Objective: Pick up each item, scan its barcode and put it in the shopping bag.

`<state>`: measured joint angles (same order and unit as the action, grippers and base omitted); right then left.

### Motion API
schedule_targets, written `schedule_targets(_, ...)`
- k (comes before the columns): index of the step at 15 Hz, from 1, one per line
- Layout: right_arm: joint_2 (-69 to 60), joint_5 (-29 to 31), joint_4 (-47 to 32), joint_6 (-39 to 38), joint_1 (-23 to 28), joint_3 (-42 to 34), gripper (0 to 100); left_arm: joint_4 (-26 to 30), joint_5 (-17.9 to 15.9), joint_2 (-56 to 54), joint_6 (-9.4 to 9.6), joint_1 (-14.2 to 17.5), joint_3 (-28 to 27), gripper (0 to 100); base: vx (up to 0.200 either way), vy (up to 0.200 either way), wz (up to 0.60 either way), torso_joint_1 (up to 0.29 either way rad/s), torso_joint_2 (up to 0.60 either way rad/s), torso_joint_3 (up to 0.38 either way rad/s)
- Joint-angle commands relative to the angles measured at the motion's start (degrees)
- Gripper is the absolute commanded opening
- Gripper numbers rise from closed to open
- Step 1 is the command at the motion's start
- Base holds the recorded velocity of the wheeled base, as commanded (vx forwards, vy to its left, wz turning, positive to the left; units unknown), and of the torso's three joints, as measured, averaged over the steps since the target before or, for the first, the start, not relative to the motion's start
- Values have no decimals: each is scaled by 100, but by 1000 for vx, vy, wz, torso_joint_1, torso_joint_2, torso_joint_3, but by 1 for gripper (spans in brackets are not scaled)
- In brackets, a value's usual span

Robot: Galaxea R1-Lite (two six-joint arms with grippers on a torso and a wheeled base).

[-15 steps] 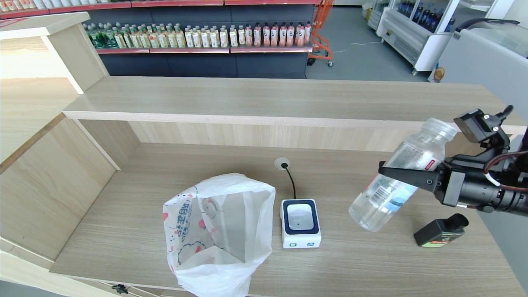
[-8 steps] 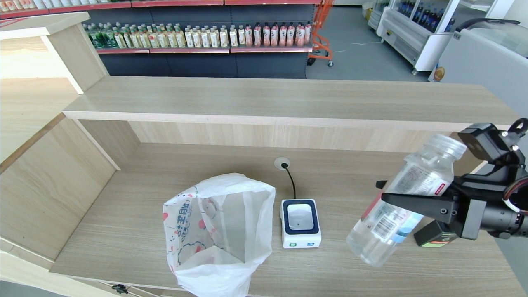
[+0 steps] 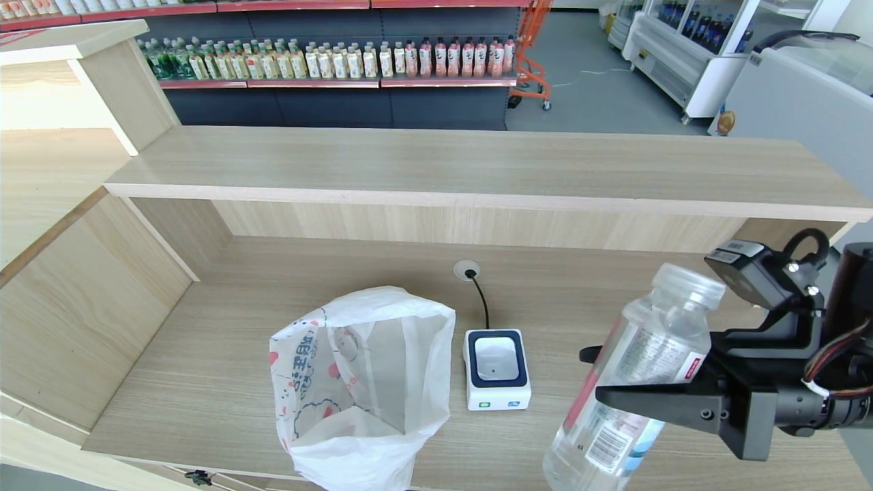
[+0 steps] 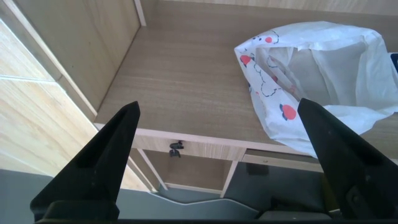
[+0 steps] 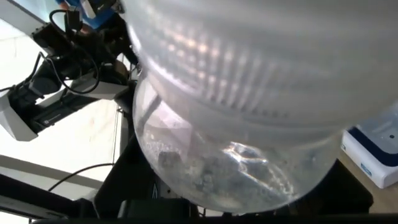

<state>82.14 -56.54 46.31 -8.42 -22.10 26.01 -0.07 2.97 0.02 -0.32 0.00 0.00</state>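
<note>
My right gripper (image 3: 624, 378) is shut on a clear water bottle (image 3: 631, 382), held tilted above the counter's front right, cap end up and a barcode label facing the head camera low on its side. In the right wrist view the water bottle (image 5: 249, 106) bulges close to the lens. The white barcode scanner (image 3: 496, 368) with a dark blue frame sits mid-counter, left of the bottle. An open white shopping bag (image 3: 361, 389) with cartoon print stands left of the scanner. My left gripper (image 4: 217, 155) hangs open off the counter's front edge, with the shopping bag (image 4: 311, 81) beyond it.
The scanner's cable runs to a grommet (image 3: 466, 270) at the back of the wooden counter (image 3: 204, 354). A raised ledge (image 3: 443, 164) runs behind, with side walls on the left. Shelves of bottles and freezers stand in the shop beyond.
My right arm has carried the bottle toward the counter's front edge, slightly leftward. The small dark item seen earlier on the counter's right is now hidden behind the arm.
</note>
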Motion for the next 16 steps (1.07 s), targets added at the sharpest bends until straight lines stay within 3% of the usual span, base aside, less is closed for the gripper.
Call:
schedule_targets(1, 250, -6, 27, 201, -180, 0, 0, -1, 1, -2, -3, 0, 0, 100, 0, 0, 0, 0, 0, 0)
schedule_targets(7, 215, 20, -61, -54, -488, 281, 0, -1, 1, -2, -3, 0, 0, 100, 0, 0, 0, 0, 0, 0)
schedule_targets(16, 303, 73, -175, -10, -813, 123, 0, -1, 1, -2, -3, 0, 0, 100, 0, 0, 0, 0, 0, 0)
